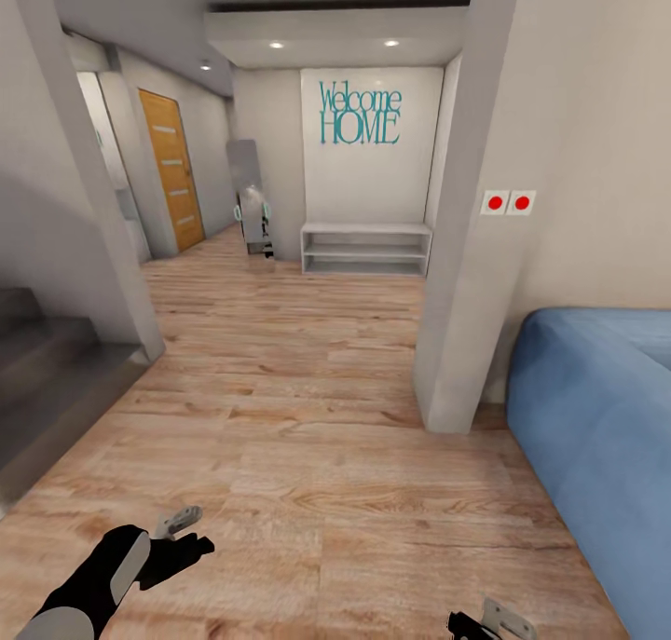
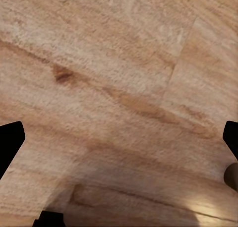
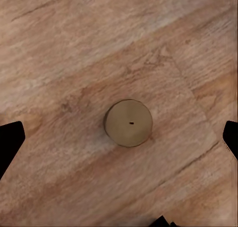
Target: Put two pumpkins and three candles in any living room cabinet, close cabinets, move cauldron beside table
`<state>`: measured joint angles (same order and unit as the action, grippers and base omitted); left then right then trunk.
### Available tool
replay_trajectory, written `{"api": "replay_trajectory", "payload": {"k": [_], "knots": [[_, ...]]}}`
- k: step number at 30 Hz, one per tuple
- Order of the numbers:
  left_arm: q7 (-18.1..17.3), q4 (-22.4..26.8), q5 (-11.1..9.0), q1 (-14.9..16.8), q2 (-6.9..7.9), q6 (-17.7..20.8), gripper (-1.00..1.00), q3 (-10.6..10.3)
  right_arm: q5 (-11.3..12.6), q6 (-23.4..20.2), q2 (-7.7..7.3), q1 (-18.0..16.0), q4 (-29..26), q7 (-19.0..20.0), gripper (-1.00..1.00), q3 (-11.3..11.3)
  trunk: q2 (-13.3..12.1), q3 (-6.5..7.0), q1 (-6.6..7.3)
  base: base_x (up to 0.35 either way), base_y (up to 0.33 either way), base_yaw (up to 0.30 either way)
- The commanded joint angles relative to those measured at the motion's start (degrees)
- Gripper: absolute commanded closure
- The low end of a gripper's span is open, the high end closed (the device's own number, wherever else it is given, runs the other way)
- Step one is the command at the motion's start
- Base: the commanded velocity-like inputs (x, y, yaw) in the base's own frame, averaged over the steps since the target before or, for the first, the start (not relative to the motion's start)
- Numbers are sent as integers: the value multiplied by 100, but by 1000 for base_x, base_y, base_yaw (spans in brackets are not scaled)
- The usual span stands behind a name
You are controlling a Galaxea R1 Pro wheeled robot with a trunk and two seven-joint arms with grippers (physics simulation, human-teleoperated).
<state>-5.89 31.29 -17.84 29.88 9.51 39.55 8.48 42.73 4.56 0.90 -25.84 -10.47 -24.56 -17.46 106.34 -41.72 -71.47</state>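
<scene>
Head view: "Welcome HOME" lettering [image 1: 360,114] on far wall; right gripper [image 3: 119,133] spread wide above candle [image 3: 128,122].

Teal lettering is showing on the white end wall [image 1: 373,183] of the hallway, reading "Welcome HOME" [image 1: 360,114] in two lines, "Welcome" sitting above "HOME", straight over the low white shelf unit [image 1: 365,249]. Nearer in, two small white plates [image 1: 508,202] are sitting side by side on the beige wall, each carrying a plain red dot with no writing on it. Nothing else readable is coming through anywhere, not on the orange door [image 1: 172,170] and not in either wrist view.
</scene>
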Motion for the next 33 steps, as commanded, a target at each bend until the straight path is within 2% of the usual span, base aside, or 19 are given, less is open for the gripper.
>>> {"api": "replay_trajectory", "payload": {"k": [1,10,20,26,33], "knots": [[0,0,0,0,-1,0,-100,1,1,-13,-17,0,0,-1,-100,0,42,-18,-23,0,0,0],[0,0,0,0,-9,0,-100,-4,7,-76,-85,0,1,-5,-100,235,403,-180,-220,0,0,0],[14,-15,8,0,-25,-34,-100,-15,7,-68,-103,0,1,-5,-100,252,804,-360,-440,0,0,0],[43,-28,24,0,-134,-51,-100,-34,7,-61,-100,0,1,-5,-100,252,1044,-467,-572,0,0,0],[55,-35,34,0,-149,-61,-100,-41,7,-54,-99,0,1,2,-100,252,1325,-593,-725,0,0,0]]}}
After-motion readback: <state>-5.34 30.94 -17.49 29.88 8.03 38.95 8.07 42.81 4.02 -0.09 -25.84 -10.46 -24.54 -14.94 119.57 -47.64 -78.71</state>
